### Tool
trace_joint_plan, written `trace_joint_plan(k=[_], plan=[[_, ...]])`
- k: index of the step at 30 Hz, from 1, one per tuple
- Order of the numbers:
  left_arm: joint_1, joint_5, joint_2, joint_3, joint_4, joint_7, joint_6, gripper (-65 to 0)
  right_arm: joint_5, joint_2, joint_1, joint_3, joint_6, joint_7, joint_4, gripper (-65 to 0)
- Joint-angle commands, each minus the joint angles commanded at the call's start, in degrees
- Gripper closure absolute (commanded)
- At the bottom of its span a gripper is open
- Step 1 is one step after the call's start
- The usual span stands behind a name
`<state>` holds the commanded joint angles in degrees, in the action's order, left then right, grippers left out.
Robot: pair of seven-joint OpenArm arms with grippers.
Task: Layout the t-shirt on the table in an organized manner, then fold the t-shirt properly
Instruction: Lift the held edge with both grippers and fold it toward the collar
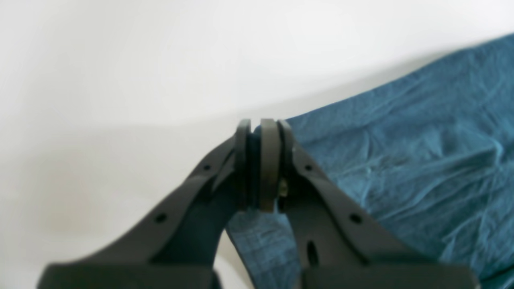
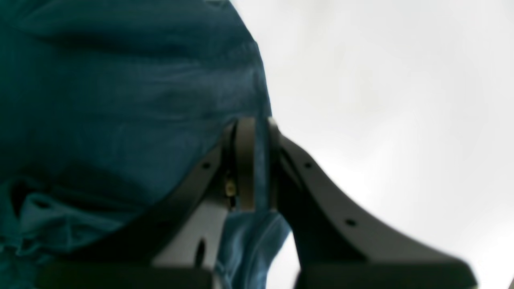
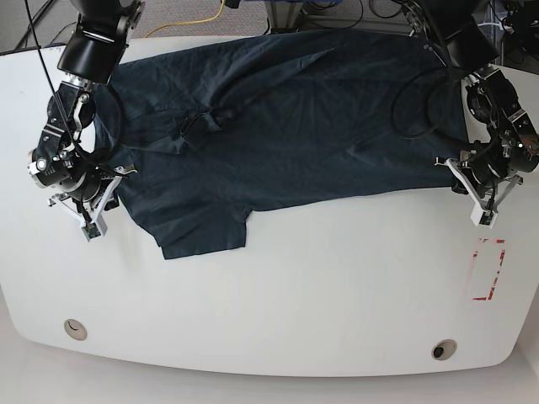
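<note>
The dark navy t-shirt (image 3: 295, 126) lies spread across the far half of the white table (image 3: 295, 295), wrinkled, with a sleeve (image 3: 202, 227) pointing toward the front. My left gripper (image 3: 453, 162) is at the shirt's right edge. In the left wrist view it (image 1: 257, 132) is shut on the fabric edge (image 1: 401, 160). My right gripper (image 3: 125, 172) is at the shirt's left edge near the sleeve. In the right wrist view it (image 2: 261, 128) is slightly open over the edge of the shirt (image 2: 120, 100), with cloth lying flat between the fingers.
A red tape rectangle (image 3: 488, 269) marks the table at the right, just in front of my left arm. Two round grommet holes (image 3: 75, 328) (image 3: 443, 348) sit near the front edge. Cables and a yellow cord (image 3: 189, 21) lie beyond the back edge.
</note>
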<state>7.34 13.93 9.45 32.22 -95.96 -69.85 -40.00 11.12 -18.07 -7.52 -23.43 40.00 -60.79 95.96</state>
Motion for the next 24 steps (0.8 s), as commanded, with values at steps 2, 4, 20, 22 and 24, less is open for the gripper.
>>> trace_joint_plan(k=[2, 4, 20, 22, 24], plan=[[-0.5, 0.0, 0.0, 0.0, -0.5, 0.0, 0.0, 0.0, 0.0, 0.1, 0.8, 0.0, 0.00, -0.1, 1.4, -4.0], [-0.5, 0.0, 0.0, -0.1, -0.4, 0.0, 0.0, 0.0, -0.3, 1.3, 0.8, 0.0, 0.00, -0.1, 1.3, -4.3], [-0.4, -0.1, -0.3, -0.3, -0.3, 0.0, 0.0, 0.0, -0.6, 4.0, -8.5, 0.4, 0.00, 8.2, -16.4, -62.0], [-0.4, -0.1, -0.3, -0.3, -0.3, 0.0, 0.0, 0.0, -0.5, 3.8, -11.4, 0.1, 0.00, 9.3, -22.2, -62.0], [-0.4, -0.1, -0.2, -0.3, -0.3, 0.0, 0.0, 0.0, -0.5, 3.7, -13.2, 0.1, 0.00, 10.2, -26.7, -62.0]])
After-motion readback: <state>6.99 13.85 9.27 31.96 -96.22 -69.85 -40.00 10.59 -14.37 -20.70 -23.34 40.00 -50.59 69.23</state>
